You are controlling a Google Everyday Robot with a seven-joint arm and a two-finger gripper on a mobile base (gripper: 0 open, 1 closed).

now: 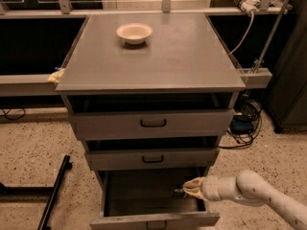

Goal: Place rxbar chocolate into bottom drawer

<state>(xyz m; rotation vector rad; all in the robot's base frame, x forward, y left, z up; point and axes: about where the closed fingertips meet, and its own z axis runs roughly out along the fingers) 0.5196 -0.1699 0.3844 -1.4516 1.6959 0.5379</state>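
Note:
The bottom drawer (125, 220) of the grey cabinet is pulled out, and its deep, dark inside shows. My gripper (184, 190) reaches in from the right on a pale arm and sits low over the drawer's right side, just inside the right wall. Its cream fingers (194, 184) are closed together on a small thing, the rxbar chocolate (178, 192), of which only a grey end shows at the tips. The bar is held above the drawer floor.
A round cream bowl (134, 32) stands at the back of the cabinet top (182, 61). The top drawer (153, 123) and middle drawer (152, 159) stand slightly out above the gripper. A black bar (53, 194) lies on the floor at left; cables (244, 123) lie at right.

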